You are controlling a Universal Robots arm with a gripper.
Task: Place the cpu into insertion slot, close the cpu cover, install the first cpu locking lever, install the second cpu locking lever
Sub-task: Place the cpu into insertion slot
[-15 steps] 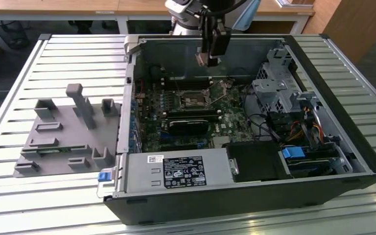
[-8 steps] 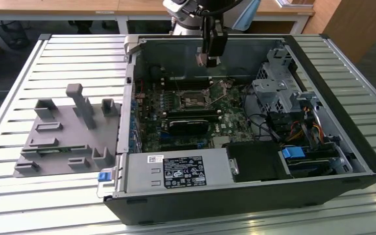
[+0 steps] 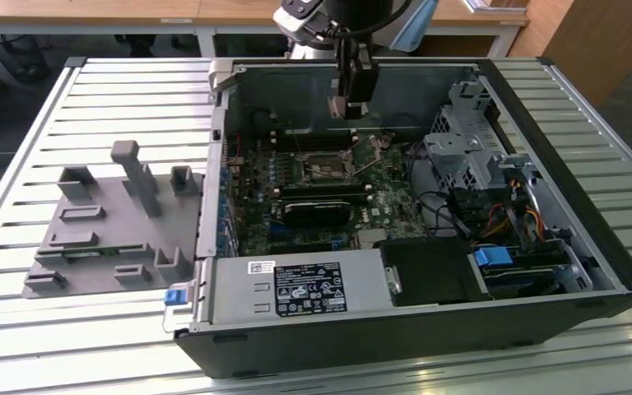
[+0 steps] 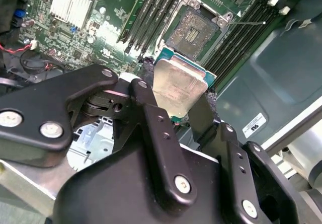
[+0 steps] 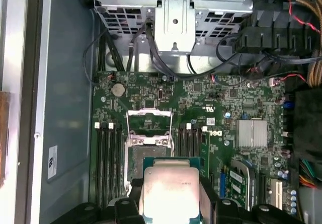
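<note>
Tool [image 4: 176, 100] fingers [image 4: 151, 113] pinch the cpu [image 4: 179, 80] by two opposite edges, so the chip sits squarely between the fingertips with its silvery lid towards the cameras (the tan rim peeks out around it). In the first wrist view the same grip shows, the cpu [image 5: 170, 189] bracketed by the tool [image 5: 171, 206].

In the exterior view the tool [image 3: 351, 105] hangs above the far edge of the open computer case [image 3: 404, 329], which lies on the slatted tabletop [image 3: 75, 99]. The cpu is held in the air, apart from the green motherboard [image 5: 226, 103].

The insertion slot [image 5: 138, 156] lies uncovered, its dark pin field bare, between two banks of memory slots [image 5: 108, 158]. The cpu cover [image 5: 150, 113] stands swung open at the slot's edge. A grey fixture [image 3: 108, 222] rests on the tabletop beside the case.
</note>
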